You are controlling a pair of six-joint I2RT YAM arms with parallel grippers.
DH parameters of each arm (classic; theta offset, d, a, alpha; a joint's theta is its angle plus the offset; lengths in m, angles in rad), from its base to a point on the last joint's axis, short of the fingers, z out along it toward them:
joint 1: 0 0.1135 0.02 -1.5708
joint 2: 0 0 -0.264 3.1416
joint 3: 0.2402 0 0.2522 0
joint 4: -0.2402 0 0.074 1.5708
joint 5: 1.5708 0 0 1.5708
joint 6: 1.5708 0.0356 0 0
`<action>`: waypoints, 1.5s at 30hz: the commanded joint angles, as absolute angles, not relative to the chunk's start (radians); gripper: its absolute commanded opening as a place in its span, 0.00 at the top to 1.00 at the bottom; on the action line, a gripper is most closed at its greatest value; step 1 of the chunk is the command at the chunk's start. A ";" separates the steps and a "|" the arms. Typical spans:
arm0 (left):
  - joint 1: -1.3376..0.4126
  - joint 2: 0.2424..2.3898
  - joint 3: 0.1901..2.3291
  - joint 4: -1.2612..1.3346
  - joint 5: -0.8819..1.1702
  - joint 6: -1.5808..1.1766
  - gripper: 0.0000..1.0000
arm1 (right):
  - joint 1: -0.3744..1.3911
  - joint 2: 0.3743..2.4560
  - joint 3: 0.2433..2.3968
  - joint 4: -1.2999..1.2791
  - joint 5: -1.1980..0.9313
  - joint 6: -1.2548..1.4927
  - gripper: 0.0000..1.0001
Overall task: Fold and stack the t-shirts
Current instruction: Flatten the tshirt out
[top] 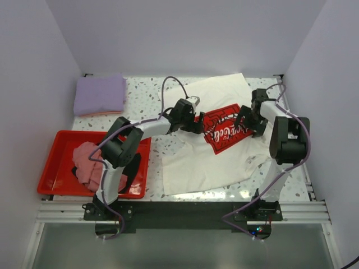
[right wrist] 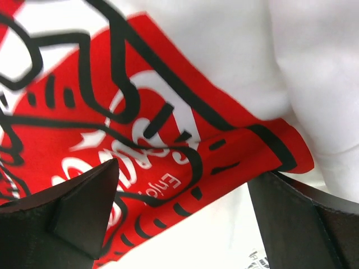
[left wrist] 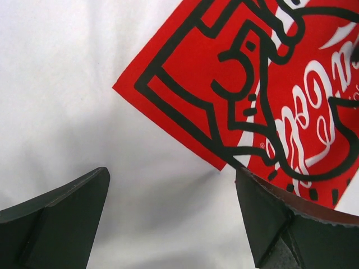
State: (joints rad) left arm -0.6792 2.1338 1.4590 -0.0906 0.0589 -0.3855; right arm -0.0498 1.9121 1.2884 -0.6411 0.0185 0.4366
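While both arms reach in over the speckled surface [top: 147, 106], the cream-white t-shirt [top: 190, 165] lies spread open and somewhat rumpled from the centre of the top view out toward 3 o'clock, with one end running up toward 1 o'clock. Its red chest print [top: 226, 130], drawn with black outlines and white script, sits tilted at the middle of the cloth, between the two arms. The left fingers [top: 198, 124] hang at the print's 9 o'clock edge; in the left wrist view they [left wrist: 56, 224] stand wide apart with nothing clamped between them, plain white cloth below and the print's corner toward 1 o'clock. The right fingers [top: 243, 121] hang at the print's 3 o'clock edge, and in the right wrist view they [right wrist: 73, 213] are equally wide and grip nothing, straddling a creased corner of the print. Whether either pair of tips touches the cloth cannot be told. A lavender t-shirt [top: 100, 95] rests folded at 10 o'clock, well apart from the cream one, with a thin pink edge showing beneath it. At 8 o'clock a red plastic tray [top: 50, 179] holds a crumpled pink t-shirt [top: 87, 162], and something black [top: 133, 169] lies beside that, partly hidden by the left arm.
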 commanded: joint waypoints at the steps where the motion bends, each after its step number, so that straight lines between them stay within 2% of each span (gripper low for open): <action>1: -0.687 2.094 1.289 -0.069 0.159 -0.498 0.00 | -0.032 2.065 1.362 -0.604 0.024 0.420 0.01; 3: -0.722 2.050 1.185 -0.032 0.170 -0.540 0.00 | -0.019 2.127 1.411 -0.632 0.028 0.410 0.01; 9: -0.876 1.988 1.065 0.052 0.216 -0.659 0.00 | 0.044 2.267 1.699 -0.744 0.057 0.359 0.01; 13: -0.928 1.968 1.039 0.145 0.307 -0.736 0.00 | 0.058 2.377 1.856 -0.762 0.011 0.327 0.01; 20: -1.008 1.931 1.055 0.135 0.285 -0.750 0.00 | 0.092 2.525 2.114 -0.860 -0.017 0.239 0.01; 26: -1.009 1.882 1.089 0.057 0.203 -0.700 0.00 | 0.094 2.420 2.155 -0.913 -0.003 0.184 0.01; 31: -1.008 1.786 1.124 -0.062 0.080 -0.627 0.00 | 0.094 2.255 2.079 -0.914 0.058 0.182 0.01; 35: -0.983 1.703 1.111 -0.117 -0.078 -0.606 0.00 | 0.095 2.080 1.889 -0.891 0.149 0.271 0.01; 40: -0.865 1.707 1.062 -0.117 -0.071 -0.624 0.00 | 0.095 1.779 1.485 -0.757 0.143 0.374 0.01; 45: -0.813 1.747 1.029 -0.101 -0.046 -0.635 0.00 | 0.094 1.589 1.126 -0.677 0.052 0.474 0.01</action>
